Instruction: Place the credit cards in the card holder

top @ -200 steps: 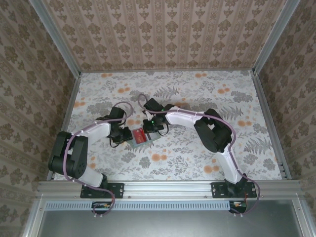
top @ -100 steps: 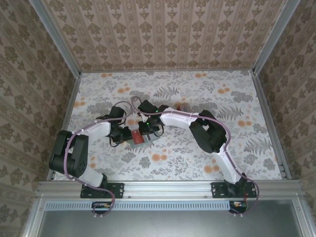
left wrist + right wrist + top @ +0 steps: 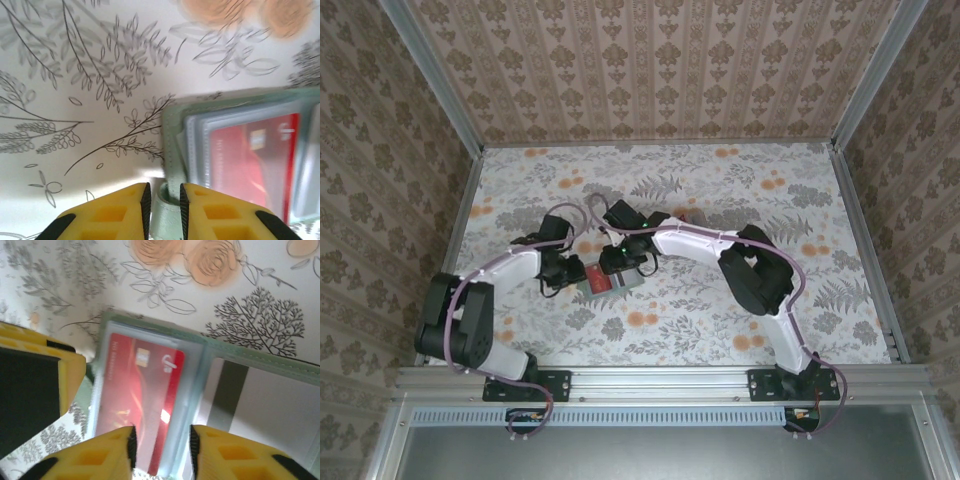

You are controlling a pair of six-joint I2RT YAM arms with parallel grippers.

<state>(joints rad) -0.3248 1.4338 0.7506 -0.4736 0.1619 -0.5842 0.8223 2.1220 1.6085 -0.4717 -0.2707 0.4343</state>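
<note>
- Both arms reach in over the floral table and meet near its middle, wrists tipped down over the card holder, which lies open there.
- The left gripper has its fingers slightly apart and opening, over the holder's grey-green edge.
- The right gripper has its fingers slightly apart, astride the end of the red card; whether they pinch it cannot be told.
- The red card sits in a clear pocket of the holder, with a white card bearing a dark stripe in the other half.
</note>
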